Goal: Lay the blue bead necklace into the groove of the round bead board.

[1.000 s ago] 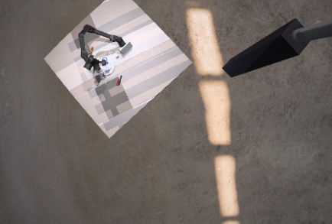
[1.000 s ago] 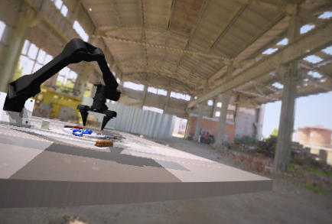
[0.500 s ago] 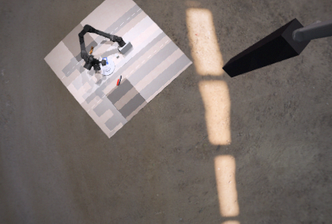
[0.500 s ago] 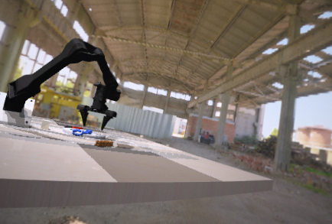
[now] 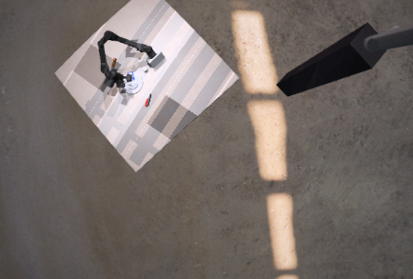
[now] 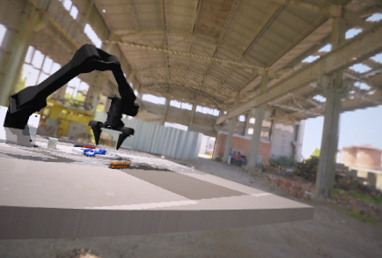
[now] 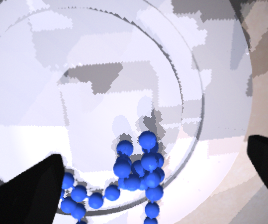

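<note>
The blue bead necklace [image 5: 131, 74] [image 6: 94, 151] [image 7: 149, 161] lies on the white round bead board [image 5: 136, 89] [image 7: 225, 100]. In the wrist view, part of it is bunched in the lower middle, and more beads run left along the lower groove and off the bottom edge. The left finger hides some beads. My gripper [image 6: 108, 146] [image 7: 156, 153] is open and empty, pointing down above the board and necklace, with the bunched beads between its fingers in the wrist view. The upper part of the groove shows no beads.
An orange-brown object [image 5: 113, 63] [image 6: 120, 165] lies on the table [image 5: 209, 70] [image 6: 132, 222] beside the board. A red and black object [image 5: 148, 100] lies on the board's other side. A small pale block [image 6: 52, 143] stands near the arm's base.
</note>
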You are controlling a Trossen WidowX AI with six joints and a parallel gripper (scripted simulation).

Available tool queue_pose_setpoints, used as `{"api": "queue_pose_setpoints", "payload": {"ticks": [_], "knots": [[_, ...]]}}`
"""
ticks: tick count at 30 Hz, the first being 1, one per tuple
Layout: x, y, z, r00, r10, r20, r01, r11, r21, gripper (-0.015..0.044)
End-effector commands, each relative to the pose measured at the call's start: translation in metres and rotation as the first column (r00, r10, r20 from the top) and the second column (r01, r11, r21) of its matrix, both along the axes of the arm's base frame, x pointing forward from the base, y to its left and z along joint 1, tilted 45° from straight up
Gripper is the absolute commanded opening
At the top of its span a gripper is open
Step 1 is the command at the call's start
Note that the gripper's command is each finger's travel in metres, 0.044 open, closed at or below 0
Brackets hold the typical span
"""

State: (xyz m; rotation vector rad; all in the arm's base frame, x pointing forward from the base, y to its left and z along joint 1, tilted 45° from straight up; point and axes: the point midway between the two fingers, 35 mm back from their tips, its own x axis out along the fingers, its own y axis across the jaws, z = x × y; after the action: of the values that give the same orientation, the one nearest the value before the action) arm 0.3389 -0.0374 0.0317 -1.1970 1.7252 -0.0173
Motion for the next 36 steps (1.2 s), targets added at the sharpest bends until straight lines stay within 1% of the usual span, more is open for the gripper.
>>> {"api": "queue_pose_setpoints", "payload": {"ticks": [1, 32, 36], "knots": [[0.000, 0.001, 0.000, 1.000, -0.005, 0.003, 0.005, 1.000, 0.004, 0.0440], [0.000, 0.001, 0.000, 1.000, -0.005, 0.003, 0.005, 1.000, 0.004, 0.0440], [-0.018, 0.001, 0.007, 0.999, 0.028, -0.031, -0.028, 1.000, 0.005, 0.0335]]}}
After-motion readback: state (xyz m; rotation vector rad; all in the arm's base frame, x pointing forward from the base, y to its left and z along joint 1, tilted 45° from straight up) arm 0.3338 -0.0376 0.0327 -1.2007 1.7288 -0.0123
